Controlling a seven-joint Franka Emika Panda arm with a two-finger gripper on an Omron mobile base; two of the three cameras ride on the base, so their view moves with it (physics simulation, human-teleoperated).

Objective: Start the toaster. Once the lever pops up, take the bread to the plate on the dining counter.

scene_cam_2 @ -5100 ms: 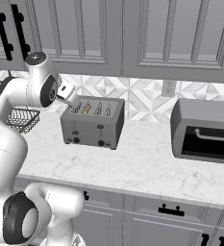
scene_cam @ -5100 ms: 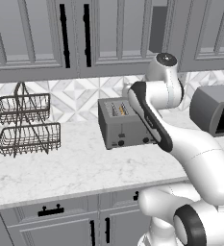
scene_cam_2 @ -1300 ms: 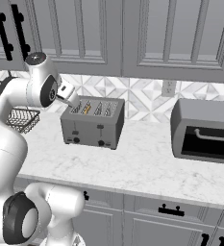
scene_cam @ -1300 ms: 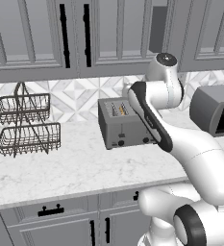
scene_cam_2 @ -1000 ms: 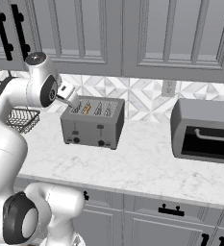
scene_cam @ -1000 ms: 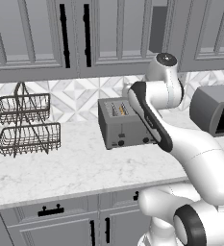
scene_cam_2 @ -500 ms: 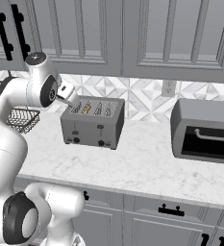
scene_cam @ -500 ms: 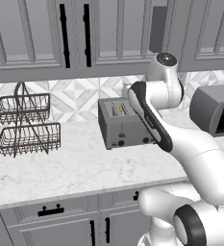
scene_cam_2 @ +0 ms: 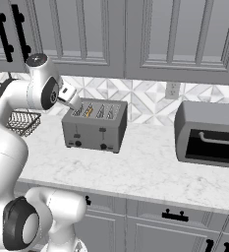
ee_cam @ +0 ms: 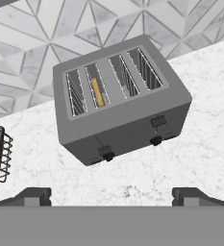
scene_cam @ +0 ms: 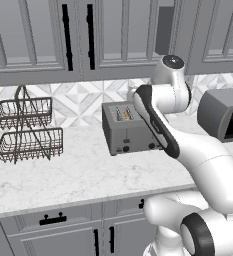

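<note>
From my seat, going left to right: a wire basket (scene_cam: 28, 131) stands at the left of the bench (scene_cam: 83, 175), well apart from the toaster (scene_cam: 130, 129). In the hand view the bread (ee_cam: 98, 92) sits on edge in the second slot from the left, mostly sunk, only its tan crust showing. The two black levers (ee_cam: 105, 151) sit on the front face, the left one low, the right one up near the top. My pincer (ee_cam: 111, 194) hangs released, jaws wide, above and in front of the toaster. I judge the lever small and stiff, best pushed down with one fingertip. The slice should be light, thin and crumbly; I'd pinch its flat faces gently near the top edge.
</note>
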